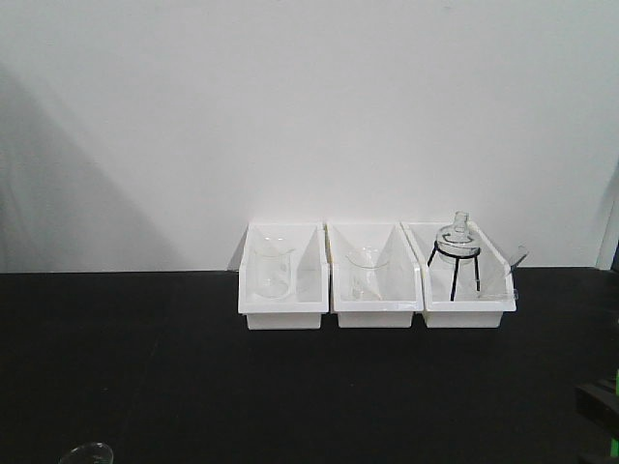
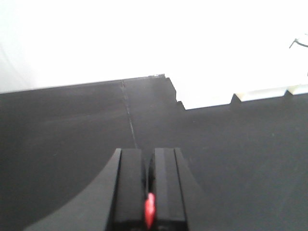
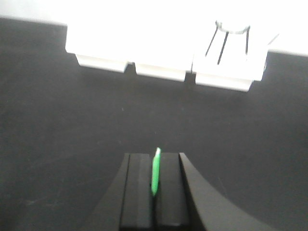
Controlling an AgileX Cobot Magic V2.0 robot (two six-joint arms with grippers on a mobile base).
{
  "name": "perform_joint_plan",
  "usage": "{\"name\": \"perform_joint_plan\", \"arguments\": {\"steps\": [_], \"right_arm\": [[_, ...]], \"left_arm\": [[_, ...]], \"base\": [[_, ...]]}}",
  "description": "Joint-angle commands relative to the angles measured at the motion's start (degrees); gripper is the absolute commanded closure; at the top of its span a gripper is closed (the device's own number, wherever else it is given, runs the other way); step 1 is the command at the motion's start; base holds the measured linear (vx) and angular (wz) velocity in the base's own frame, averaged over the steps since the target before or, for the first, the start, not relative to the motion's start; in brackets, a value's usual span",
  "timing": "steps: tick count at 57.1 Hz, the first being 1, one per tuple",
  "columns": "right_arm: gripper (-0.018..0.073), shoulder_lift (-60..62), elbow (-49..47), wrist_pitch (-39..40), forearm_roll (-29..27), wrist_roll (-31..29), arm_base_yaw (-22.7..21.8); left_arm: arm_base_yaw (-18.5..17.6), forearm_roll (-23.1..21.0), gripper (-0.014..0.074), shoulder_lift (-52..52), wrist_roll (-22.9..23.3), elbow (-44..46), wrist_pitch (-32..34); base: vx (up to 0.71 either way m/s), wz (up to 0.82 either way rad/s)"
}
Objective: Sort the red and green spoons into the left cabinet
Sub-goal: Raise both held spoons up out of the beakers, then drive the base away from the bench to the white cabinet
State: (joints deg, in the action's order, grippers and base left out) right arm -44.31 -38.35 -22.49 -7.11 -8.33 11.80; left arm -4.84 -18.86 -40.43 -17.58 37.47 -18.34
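Note:
The red spoon point(image 2: 149, 211) shows only as a small red sliver pinched between the black fingers of my left gripper point(image 2: 148, 155), which is shut on it above the black table. In the right wrist view, the green spoon point(image 3: 155, 173) stands edge-on between the fingers of my right gripper point(image 3: 155, 157), shut on it, its tip poking just past the fingertips. Most of each spoon is hidden by the fingers. The left cabinet is out of view.
Three white bins stand in a row at the back of the black table point(image 1: 145, 367): the left bin point(image 1: 282, 309) holds a glass beaker, the middle bin point(image 1: 375, 309) another glass vessel, the right bin point(image 1: 469, 309) a black tripod with a flask. A glass rim point(image 1: 87, 452) shows at the bottom left.

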Motion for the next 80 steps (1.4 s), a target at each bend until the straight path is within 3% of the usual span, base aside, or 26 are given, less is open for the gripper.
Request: {"name": "perform_joint_plan", "arguments": {"steps": [1, 11, 21, 37, 80], "right_arm": [[0.0564, 5.4, 2.3, 6.0, -2.0, -2.7, 0.1], [0.0564, 16.3, 9.2, 8.9, -3.5, -4.5, 0.1], [0.0564, 21.7, 10.5, 9.0, -3.3, -4.5, 0.1], [0.0564, 23.0, 10.5, 6.7, -3.6, -3.9, 0.1], [0.0564, 23.0, 10.5, 6.5, -3.6, -3.8, 0.1]], "left_arm": [[-0.3, -0.5, 0.0601, 6.3, -1.2, -2.7, 4.6], [-0.3, -0.5, 0.0600, 16.4, -1.7, -10.3, 8.2], [-0.3, -0.5, 0.0600, 19.3, -1.7, -13.9, 13.2], [-0.3, -0.4, 0.0600, 19.4, -1.8, -15.6, 10.3], [-0.3, -0.4, 0.0600, 19.4, -1.8, -15.6, 10.3]], "base": [[0.00, 0.00], [0.00, 0.00], [0.00, 0.00], [0.00, 0.00], [0.00, 0.00]]}}
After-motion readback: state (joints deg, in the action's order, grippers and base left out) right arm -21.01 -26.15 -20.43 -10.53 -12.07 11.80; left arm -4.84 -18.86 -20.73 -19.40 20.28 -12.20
